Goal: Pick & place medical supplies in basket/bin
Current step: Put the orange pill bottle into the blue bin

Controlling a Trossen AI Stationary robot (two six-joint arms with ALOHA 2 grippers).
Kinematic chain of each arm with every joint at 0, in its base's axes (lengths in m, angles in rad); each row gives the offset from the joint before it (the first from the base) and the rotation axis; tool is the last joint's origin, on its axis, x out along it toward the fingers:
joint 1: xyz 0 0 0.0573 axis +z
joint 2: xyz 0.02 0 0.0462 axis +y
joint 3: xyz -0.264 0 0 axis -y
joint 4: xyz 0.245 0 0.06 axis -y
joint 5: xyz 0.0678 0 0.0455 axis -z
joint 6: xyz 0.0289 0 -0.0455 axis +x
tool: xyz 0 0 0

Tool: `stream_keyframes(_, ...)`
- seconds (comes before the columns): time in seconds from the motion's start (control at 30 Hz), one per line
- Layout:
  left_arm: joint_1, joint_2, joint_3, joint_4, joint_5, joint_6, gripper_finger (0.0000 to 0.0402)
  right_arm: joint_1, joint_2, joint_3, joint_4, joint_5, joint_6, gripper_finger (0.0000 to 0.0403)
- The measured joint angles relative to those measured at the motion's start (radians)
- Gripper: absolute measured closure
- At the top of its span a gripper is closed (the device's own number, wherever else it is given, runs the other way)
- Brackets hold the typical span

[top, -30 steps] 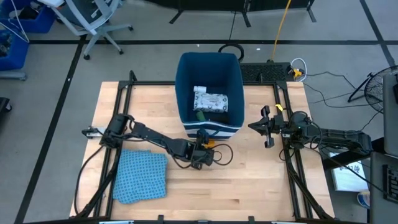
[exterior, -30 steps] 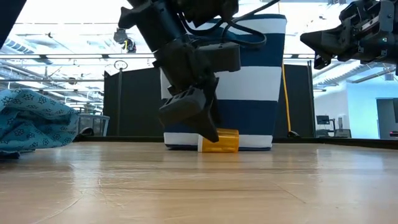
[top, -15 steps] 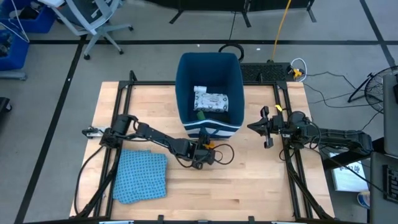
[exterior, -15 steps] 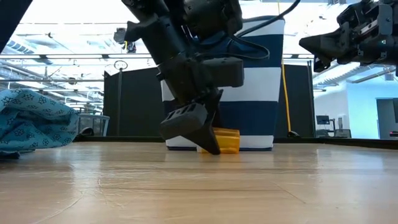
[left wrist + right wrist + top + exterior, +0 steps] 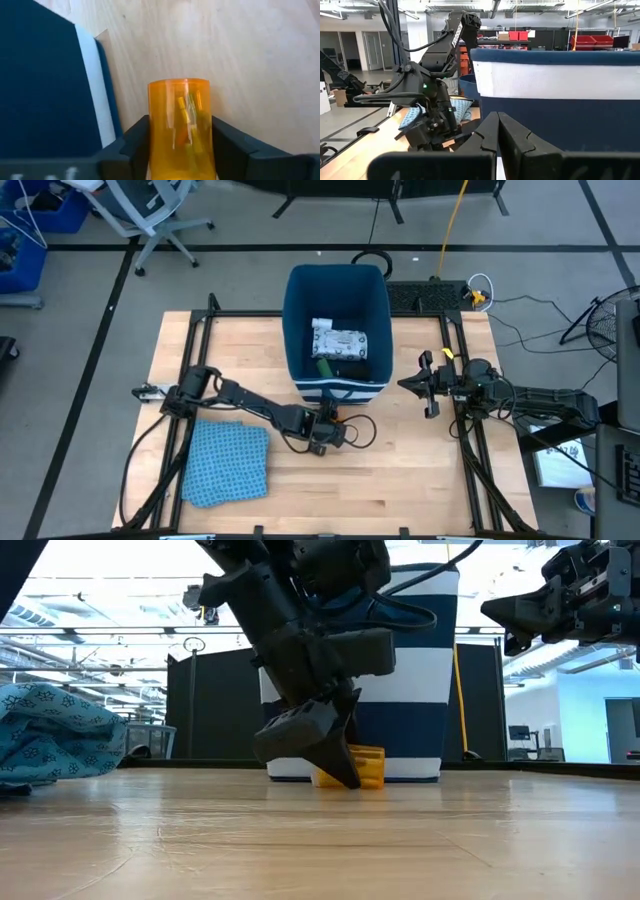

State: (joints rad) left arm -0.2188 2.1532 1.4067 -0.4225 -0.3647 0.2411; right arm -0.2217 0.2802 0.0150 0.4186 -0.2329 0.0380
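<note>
1. While the right arm waits off to the side, the left gripper (image 5: 335,427) is down at the tabletop (image 5: 420,470), just in front of the dark-blue bin (image 5: 336,290) with the white stripe at its base.
2. In the left wrist view, an orange translucent pill bottle (image 5: 181,125) lies on its side between the two dark fingers (image 5: 132,145); the fingers sit right against both sides of it, so the gripper is closed around the bottle.
3. Small yellow and orange pieces show through the bottle's wall.
4. In the low view the bottle (image 5: 362,766) rests on the wood, just in front of the bin's striped wall (image 5: 420,680), with the left gripper's fingertips (image 5: 345,772) reaching the table beside it.
5. Whether the bottle touches the bin cannot be told.
6. Inside the bin, the high view shows a flat white packet with dark print (image 5: 340,340), and a dark item under it that is too small to name.
7. The right gripper (image 5: 428,385) hangs above the table to the right of the bin, well apart from the bottle; its fingers (image 5: 490,132) are pressed together with nothing between them.
8. A blue patterned cloth (image 5: 228,463) lies crumpled at the left front of the table, well apart from the bin and the bottle.
</note>
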Motion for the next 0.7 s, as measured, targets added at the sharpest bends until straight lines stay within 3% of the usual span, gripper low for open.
stream_keyframes(0.1, -0.011, -0.001, 0.002, -0.005, 0.001, -0.015, 0.0260, 0.000, 0.000, 0.000, 0.000, 0.000, 0.000, 0.0403)
stream_keyframes(0.3, -0.042, -0.035, 0.022, -0.061, 0.008, -0.019, 0.0260, 0.000, 0.000, 0.000, 0.001, 0.000, 0.000, 0.0403)
stream_keyframes(0.4, -0.067, -0.071, 0.031, -0.119, 0.043, -0.022, 0.0241, 0.000, 0.000, 0.000, 0.003, -0.001, 0.000, 0.0403)
stream_keyframes(0.53, -0.108, -0.170, 0.039, -0.201, 0.033, -0.026, 0.0230, 0.000, 0.000, 0.000, 0.001, -0.002, 0.001, 0.0403)
stream_keyframes(0.7, -0.164, -0.318, 0.039, -0.377, 0.023, -0.073, 0.0245, 0.000, 0.000, 0.000, 0.000, -0.003, 0.004, 0.0403)
